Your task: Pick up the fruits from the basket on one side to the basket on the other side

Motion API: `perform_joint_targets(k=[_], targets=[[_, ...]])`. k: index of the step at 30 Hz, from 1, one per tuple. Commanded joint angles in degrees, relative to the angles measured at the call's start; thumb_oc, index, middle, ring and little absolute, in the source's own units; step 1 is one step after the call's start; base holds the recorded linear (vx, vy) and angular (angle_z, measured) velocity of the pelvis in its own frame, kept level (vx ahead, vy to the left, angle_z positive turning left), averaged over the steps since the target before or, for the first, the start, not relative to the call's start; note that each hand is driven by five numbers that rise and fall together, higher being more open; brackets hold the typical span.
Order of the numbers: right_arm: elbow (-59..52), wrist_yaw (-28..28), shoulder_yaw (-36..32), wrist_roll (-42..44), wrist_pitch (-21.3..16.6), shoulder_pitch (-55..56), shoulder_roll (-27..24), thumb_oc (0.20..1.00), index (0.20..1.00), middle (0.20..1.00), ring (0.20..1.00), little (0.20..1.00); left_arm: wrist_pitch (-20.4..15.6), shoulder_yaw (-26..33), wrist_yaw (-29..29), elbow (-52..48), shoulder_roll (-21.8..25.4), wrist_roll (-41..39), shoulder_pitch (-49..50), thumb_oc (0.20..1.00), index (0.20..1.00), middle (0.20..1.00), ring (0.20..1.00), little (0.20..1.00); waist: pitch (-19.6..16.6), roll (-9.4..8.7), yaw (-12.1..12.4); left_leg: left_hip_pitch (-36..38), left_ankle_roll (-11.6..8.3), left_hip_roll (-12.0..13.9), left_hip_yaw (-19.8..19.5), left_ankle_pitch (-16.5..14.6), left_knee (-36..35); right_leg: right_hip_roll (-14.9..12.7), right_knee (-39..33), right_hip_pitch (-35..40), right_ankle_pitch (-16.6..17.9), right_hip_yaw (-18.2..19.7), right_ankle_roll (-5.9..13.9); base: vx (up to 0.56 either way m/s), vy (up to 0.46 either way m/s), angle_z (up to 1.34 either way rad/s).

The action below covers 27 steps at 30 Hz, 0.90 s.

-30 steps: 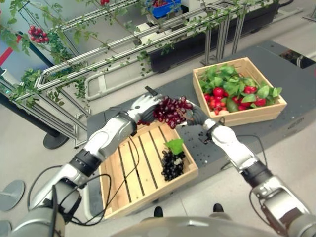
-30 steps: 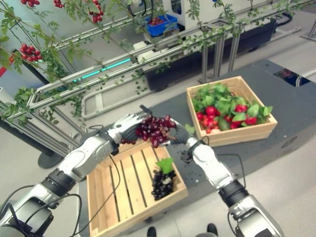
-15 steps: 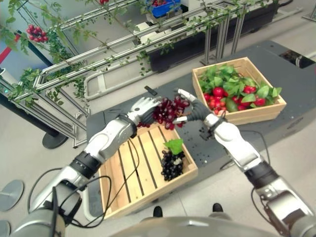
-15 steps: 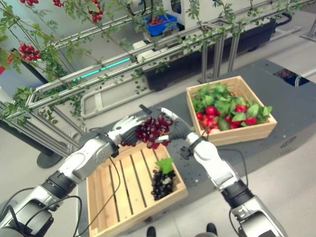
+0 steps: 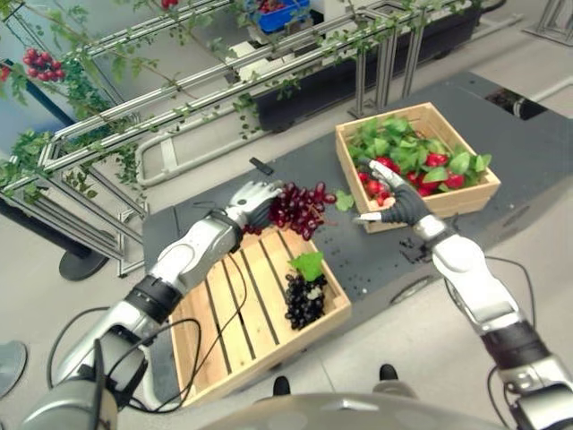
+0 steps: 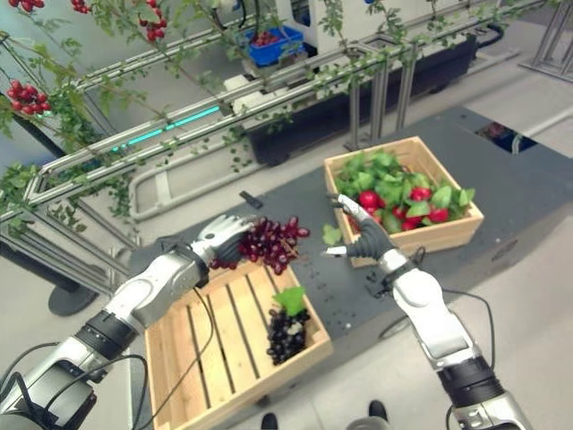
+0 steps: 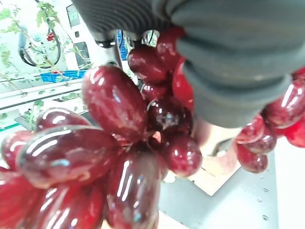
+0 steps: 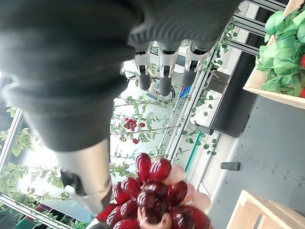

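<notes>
A bunch of red grapes (image 5: 300,208) hangs in the air above the far edge of the left wooden basket (image 5: 208,333), and my left hand (image 5: 249,199) is shut on it; the grapes (image 7: 119,143) sit right against that hand in the left wrist view. A dark grape bunch (image 5: 304,297) with a green leaf lies in the left basket. My right hand (image 5: 399,202) is open and holds nothing. It hovers by the near left corner of the right basket (image 5: 466,201), apart from the red bunch (image 8: 152,195). Its fingers (image 8: 164,71) are straight.
The right basket holds several red fruits (image 5: 394,167) among green leaves. Both baskets stand on a dark grey table (image 5: 376,262), with a small black object (image 5: 261,166) near its far edge. Metal rails with vines and red berries (image 5: 40,64) run behind.
My right hand has moved away from the red grape bunch and drawn back to the right, toward the right basket. The left hand still holds the bunch in about the same place.
</notes>
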Motion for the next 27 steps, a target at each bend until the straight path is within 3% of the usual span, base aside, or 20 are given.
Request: perform_joint_targets(k=[1,9,27], targets=[[-4.62,0.1,-0.92,1.24,-3.52,-0.84,2.07,1.0,1.0,1.0,1.0,1.0,0.17,5.9,2.96,-0.39,1.67,0.61,-5.04,0.2,0.2,0.2,0.2,0.2,-3.21,-4.27,0.26,-2.63,2.74,-2.97,0.97,-3.46,4.88,3.06,6.95,0.31,-11.19,0.66,-2.6,0.0,0.0,0.0],[1.96,0.2,5.68,-0.48,-2.1,-5.44,4.97,1.0,1.0,1.0,1.0,1.0,-0.33,5.77,3.08,-4.3,0.58,-0.74,-5.08,0.2,0.2,0.2,0.2,0.2,-3.36,-4.11,1.01,-2.64,2.8,-3.03,0.75,-3.41,4.83,3.05,6.94,0.44,-11.26,0.62,-2.77,0.0,0.0,0.0],[7.86,0.77,11.95,-2.53,-0.97,-9.72,7.28,1.0,1.0,1.0,1.0,1.0,-0.47,4.48,3.32,-6.02,-1.16,-1.99,-6.35,0.2,0.2,0.2,0.2,0.2,-3.18,-4.06,1.49,-3.04,2.76,-2.96,0.42,-2.91,4.79,3.0,6.92,0.18,-10.86,0.32,-2.86,0.0,0.0,0.0]])
